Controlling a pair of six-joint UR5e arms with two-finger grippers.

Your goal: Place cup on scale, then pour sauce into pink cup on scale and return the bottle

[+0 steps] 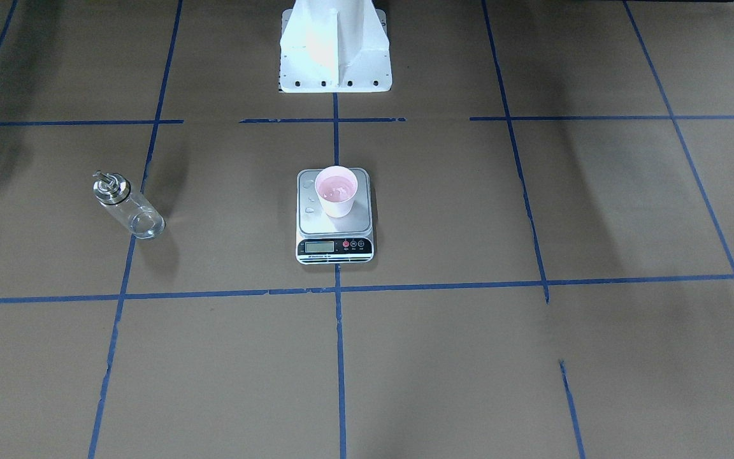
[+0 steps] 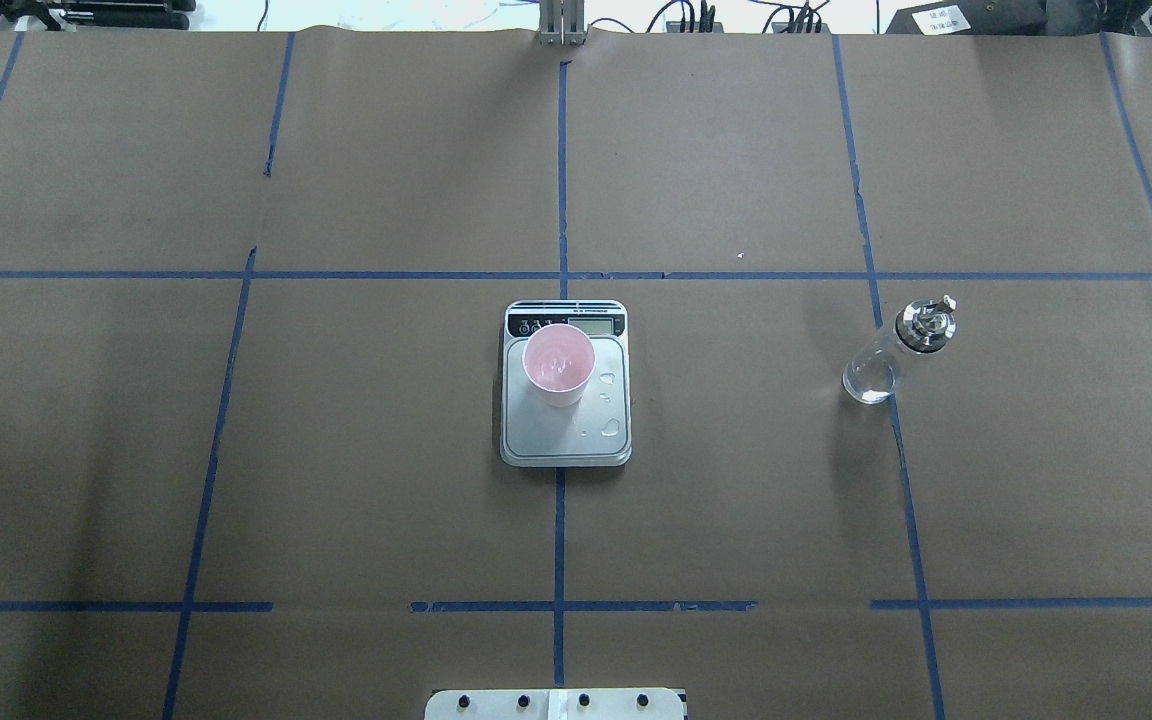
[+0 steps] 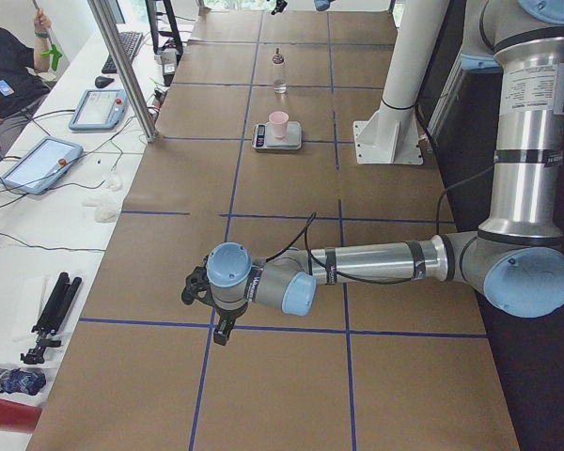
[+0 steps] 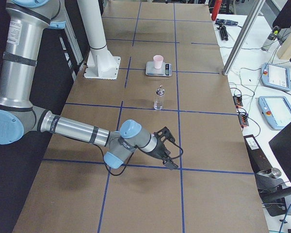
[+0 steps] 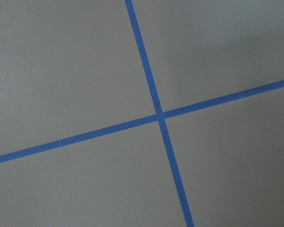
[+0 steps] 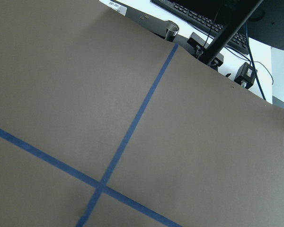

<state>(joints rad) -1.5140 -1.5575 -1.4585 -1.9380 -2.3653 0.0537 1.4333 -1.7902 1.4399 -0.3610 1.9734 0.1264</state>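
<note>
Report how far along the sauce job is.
Done, by the look: the cup sits on the scale with clear sauce in it, and the bottle stands upright on the table, free of any gripper. Nothing is in hand: the left arm and right arm sit far from the scale. Nothing seems left; some drops lie on the platform.

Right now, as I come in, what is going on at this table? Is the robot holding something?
Nothing is being handled at this moment. The pink cup stands on the scale with clear liquid in it, and a few drops lie on the platform beside it. The bottle stands upright on the table, on the robot's right, apart from the scale. The left gripper and the right gripper are far off, near the table's two ends; whether they are open or shut cannot be told.
</note>
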